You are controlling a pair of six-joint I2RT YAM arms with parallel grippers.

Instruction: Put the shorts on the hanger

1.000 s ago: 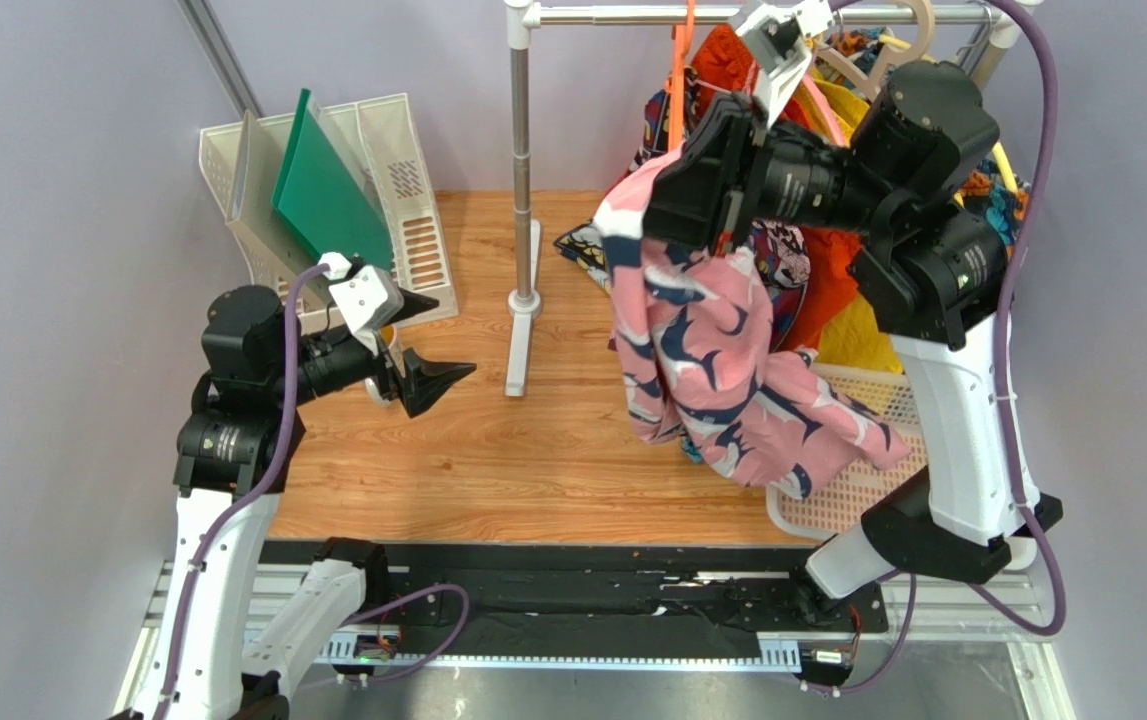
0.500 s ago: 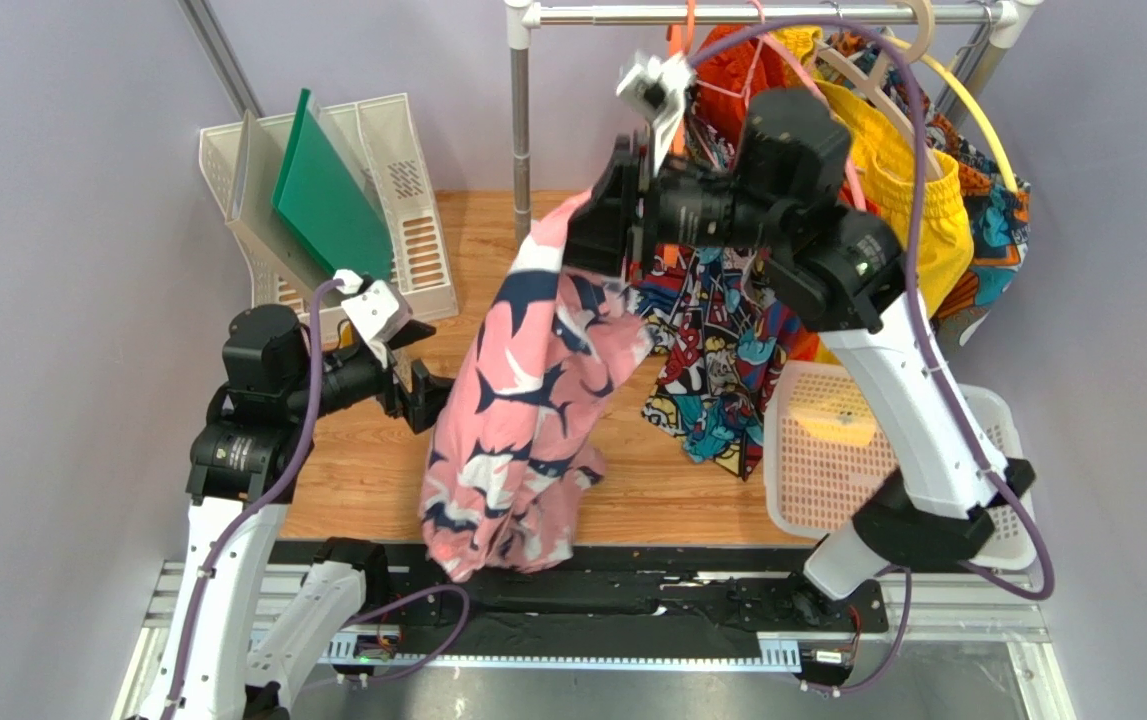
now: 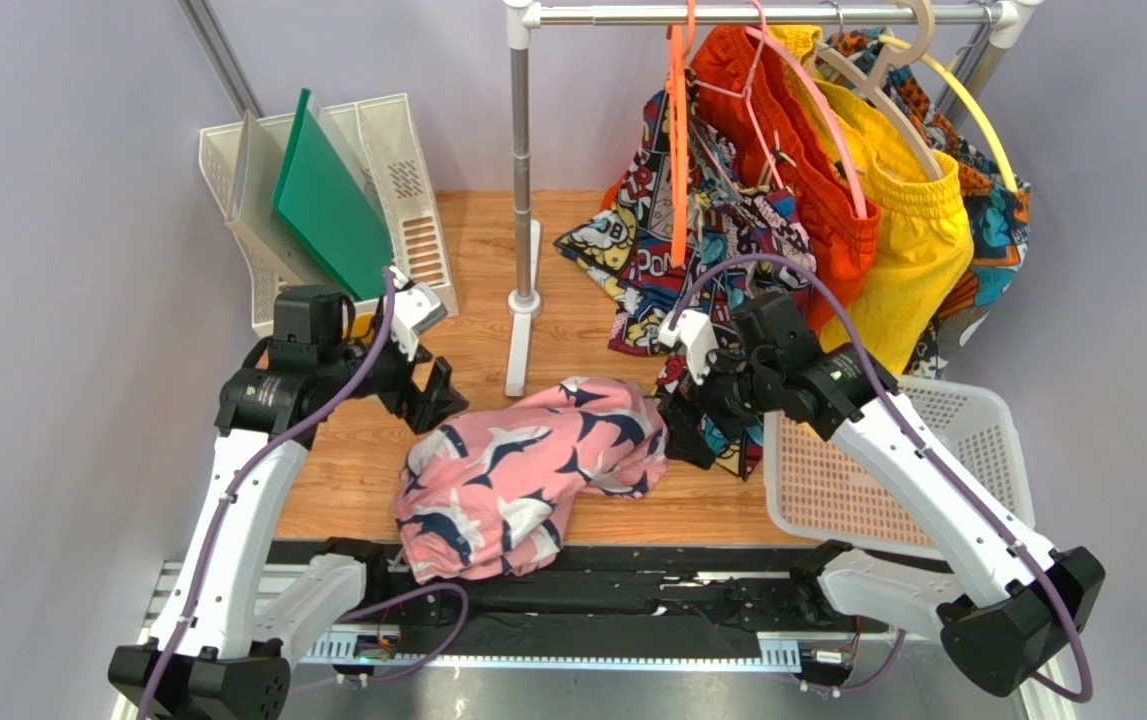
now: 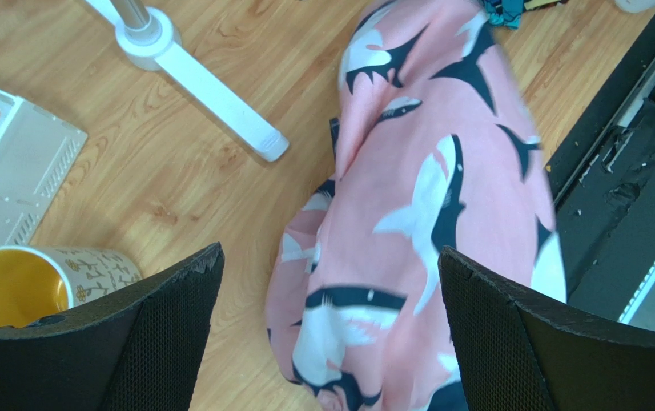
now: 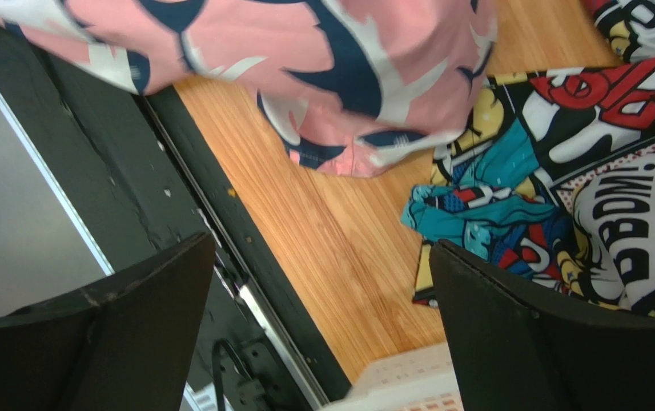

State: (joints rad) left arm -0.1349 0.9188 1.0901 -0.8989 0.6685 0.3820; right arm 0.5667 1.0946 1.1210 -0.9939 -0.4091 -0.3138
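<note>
Shorts (image 3: pixel 527 473) now lie in a crumpled heap on the desk (image 3: pixel 384 465) at its near edge, their lower end spilling over the black rail (image 3: pixel 654 593) in front. Half a second earlier they hung in the air from the right gripper (image 3: pixel 680 420), and a second ago they were held high at the right, above the basket (image 3: pixel 895 480). That gripper has let go and dropped low; it now sits just right of the heap with its jaws apart and empty, and its wrist view shows the shorts (image 5: pixel 305 51) beyond the open gripper (image 5: pixel 322 248). The left gripper (image 3: pixel 437 393) has moved lower, staying to the left of the heap, and is likewise spread wide, holding nothing; its own camera looks down between the parted jaws of the gripper (image 4: pixel 329 257) onto the shorts (image 4: pixel 425 197). The orange hanger (image 3: pixel 677 150) hangs on the clothes rack (image 3: pixel 522 180) as before, well apart from the shorts, seen nearly edge-on so its frame reads as a thin strip and its hook runs to the frame edge. The waistband and leg openings cannot be made out in the folds. The right gripper's tips are hard to separate from the dark comic-print shorts (image 3: pixel 639 255) behind them. A cup (image 4: pixel 43 282) is partly hidden behind one left finger (image 4: pixel 133 342).
</note>
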